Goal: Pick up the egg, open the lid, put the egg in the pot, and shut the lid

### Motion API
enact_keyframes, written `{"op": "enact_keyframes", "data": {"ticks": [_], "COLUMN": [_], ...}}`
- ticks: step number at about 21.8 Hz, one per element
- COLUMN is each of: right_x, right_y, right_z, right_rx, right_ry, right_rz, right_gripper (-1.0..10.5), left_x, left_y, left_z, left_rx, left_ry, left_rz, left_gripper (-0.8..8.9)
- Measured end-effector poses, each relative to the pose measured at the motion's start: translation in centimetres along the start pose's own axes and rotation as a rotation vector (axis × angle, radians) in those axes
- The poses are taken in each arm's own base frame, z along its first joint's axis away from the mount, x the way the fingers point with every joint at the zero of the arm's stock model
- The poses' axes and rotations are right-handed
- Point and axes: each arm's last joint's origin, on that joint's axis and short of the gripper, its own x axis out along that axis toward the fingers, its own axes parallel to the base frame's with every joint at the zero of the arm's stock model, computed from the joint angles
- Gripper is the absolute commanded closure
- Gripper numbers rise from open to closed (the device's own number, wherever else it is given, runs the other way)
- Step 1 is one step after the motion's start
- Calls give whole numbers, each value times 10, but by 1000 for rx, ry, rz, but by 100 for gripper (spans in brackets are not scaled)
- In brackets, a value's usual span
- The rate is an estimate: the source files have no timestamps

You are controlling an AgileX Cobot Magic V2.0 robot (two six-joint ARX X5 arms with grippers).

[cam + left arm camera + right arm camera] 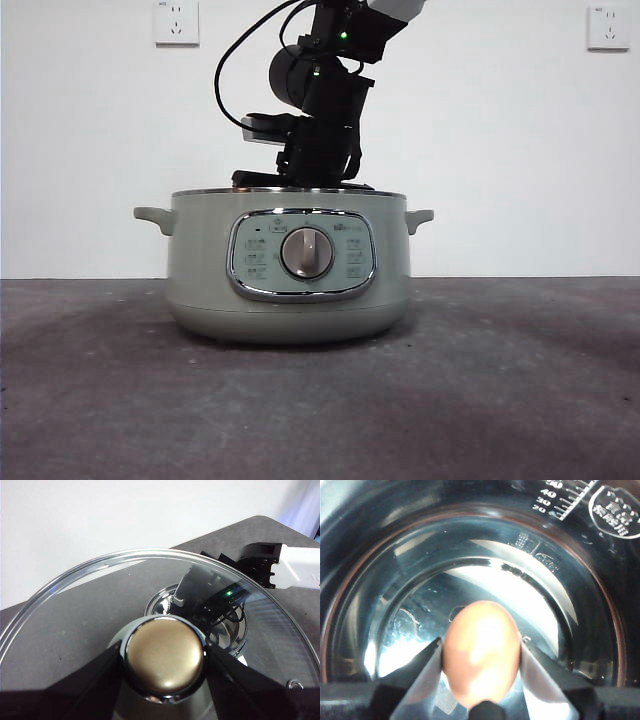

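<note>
So the front view only gets you the pot (288,290) sitting on the dark table (520,400) with its dial (307,252) facing the camera, no lid on it, and a black arm coming down from the top into its open mouth; the gripper tip is hidden behind the rim, so the egg doesn't show from there at all; the right wrist view fills that in: the right gripper (481,655) is down inside the shiny steel bowl, jaws closed snug on either side of the egg (481,652); the left wrist view has the left gripper (164,656) clamped on the knob (164,659) of the lid (75,625), held up off the pot, and through the glass the pot's steel inside shows with the right arm reaching in.
</note>
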Motion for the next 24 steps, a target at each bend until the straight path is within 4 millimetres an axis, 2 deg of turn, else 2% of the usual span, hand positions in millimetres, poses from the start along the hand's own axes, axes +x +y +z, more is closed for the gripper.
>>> {"op": "enact_keyframes", "data": {"ticks": [1,3,4,5,7,9,12,14,16,19,22,24], "right_x": [0,0,-1,-1,-20,-61,-155,-223,-273,-334,-389,-409], "right_y": [0,0,0,0,0,0,2,5,6,10,17,20], "right_z": [0,0,0,0,9,17,17,1,-16,-42,-81,-107], "right_rx": [0,0,-1,0,0,-1,8,21,27,27,29,33], "right_ry": [0,-1,8,19,-3,-32,-156,-237,-313,-448,-558,-581], "right_rz": [0,0,1,1,-1,-3,-14,-50,-68,-55,-51,-48], "right_gripper": [859,491,435,436,439,444,445,446,446,446,447,447], "left_x": [0,0,1,2,6,8,14,27,42,63,98,120], "left_y": [0,0,0,1,2,2,4,5,2,-2,-1,0], "left_z": [0,0,0,0,1,1,2,5,11,16,6,-4], "left_rx": [0,0,-1,-1,-4,-5,-9,-6,19,46,45,39], "left_ry": [0,1,2,5,16,19,32,54,43,19,35,33], "left_rz": [0,0,0,-1,-2,-3,-6,-28,-76,-133,-163,-199], "left_gripper": [822,822,821,822,821,822,822,821,821,821,821,821]}}
